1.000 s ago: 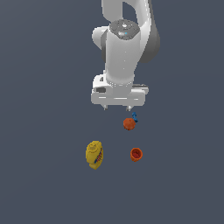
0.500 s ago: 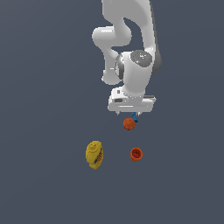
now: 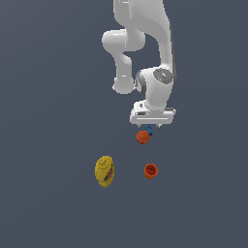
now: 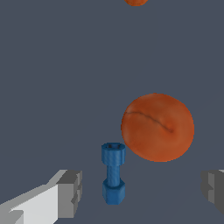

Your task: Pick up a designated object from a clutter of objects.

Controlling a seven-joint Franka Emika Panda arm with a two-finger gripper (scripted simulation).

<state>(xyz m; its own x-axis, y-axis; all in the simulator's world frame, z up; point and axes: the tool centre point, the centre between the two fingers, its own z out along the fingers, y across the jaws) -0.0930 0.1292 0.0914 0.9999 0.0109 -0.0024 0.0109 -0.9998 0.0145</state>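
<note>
Gripper (image 4: 140, 192) fingers spread wide, holding nothing. Blue piece (image 4: 113, 173) lay between them, just beside the orange ball (image 4: 157, 127). Looked rigid, light, knobby-ended; likely best pinched at the narrow waist, ball may roll if nudged.

Over the past second the arm has swung toward the exterior view's right and dropped, carrying the gripper (image 3: 153, 127) from above the ball (image 3: 143, 137) down, still clear of the floor, to the ball's 1 o'clock. Its spread fingers (image 4: 70, 192) now straddle the blue piece (image 4: 113, 173), which still shows almost whole just below the hand in the exterior view.
</note>
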